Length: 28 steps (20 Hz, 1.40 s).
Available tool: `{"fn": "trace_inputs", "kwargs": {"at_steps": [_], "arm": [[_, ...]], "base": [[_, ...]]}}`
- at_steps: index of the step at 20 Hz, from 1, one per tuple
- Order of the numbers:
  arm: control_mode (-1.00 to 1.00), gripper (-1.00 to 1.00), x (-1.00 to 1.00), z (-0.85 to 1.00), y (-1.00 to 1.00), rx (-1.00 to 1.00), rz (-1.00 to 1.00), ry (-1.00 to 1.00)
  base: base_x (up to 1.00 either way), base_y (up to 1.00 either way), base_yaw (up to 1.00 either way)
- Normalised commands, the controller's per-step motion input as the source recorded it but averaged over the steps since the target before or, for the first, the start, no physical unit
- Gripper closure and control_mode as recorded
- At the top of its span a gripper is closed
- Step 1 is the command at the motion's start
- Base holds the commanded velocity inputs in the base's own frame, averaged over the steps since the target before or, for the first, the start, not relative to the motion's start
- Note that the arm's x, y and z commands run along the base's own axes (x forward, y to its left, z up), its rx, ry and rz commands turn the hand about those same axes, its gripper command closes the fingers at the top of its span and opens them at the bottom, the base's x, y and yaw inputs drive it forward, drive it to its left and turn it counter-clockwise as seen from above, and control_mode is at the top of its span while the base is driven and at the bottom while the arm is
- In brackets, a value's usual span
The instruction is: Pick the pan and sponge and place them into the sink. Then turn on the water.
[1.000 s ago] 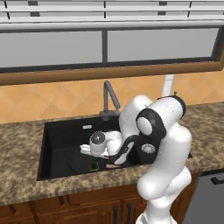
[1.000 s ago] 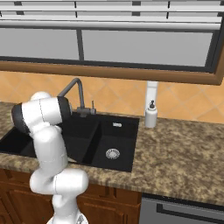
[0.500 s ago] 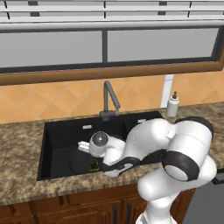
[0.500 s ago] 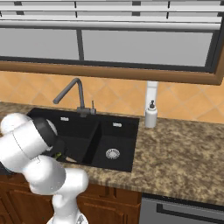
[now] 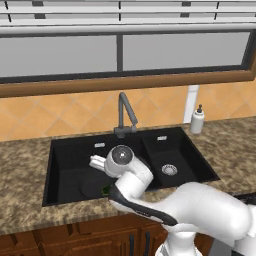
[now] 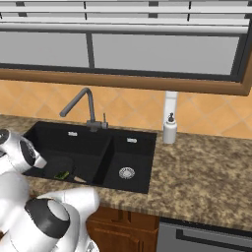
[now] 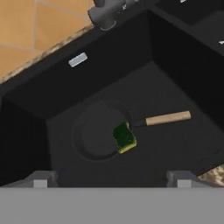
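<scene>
The round black pan [image 7: 99, 132] lies flat in the matte black sink's [image 7: 52, 92] large basin, the blocky green sponge [image 7: 124, 137] on its rim beside the pale wooden handle. The end effector [image 7: 111, 177] hangs above, fingertips wide apart, empty.

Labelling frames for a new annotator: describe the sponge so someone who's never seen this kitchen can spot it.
Find the black double-bowl sink set in the speckled granite counter under the window, then look into its large bowl, the one on the faucet side. A black frying pan lies flat on the bottom there. The sponge is the small green block on the pan's rim near its light wooden handle, the only bright thing in the basin.
</scene>
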Motion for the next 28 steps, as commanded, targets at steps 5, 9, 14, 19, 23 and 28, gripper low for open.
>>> {"fn": "trace_inputs", "kwargs": {"at_steps": [5,9,14,19,23,28], "arm": [[-1.00,-1.00,-0.71,1.00,0.00,0.00,-0.10,0.00],[-1.00,-1.00,-0.33,1.00,-0.21,0.05,-0.16,0.01],[-1.00,-1.00,-0.19,1.00,-0.49,0.14,-0.13,0.07],[-1.00,-1.00,-0.36,0.57,-0.65,0.20,-0.06,0.10],[-1.00,-1.00,0.00,-0.08,-0.22,0.07,0.00,0.21],[-1.00,-1.00,-0.12,-0.02,-0.57,0.24,-0.05,0.02]], "base": [[0.00,0.00,0.00],[0.00,0.00,0.00],[0.00,0.00,0.00],[0.00,0.00,0.00],[0.00,0.00,0.00],[0.00,0.00,0.00]]}}
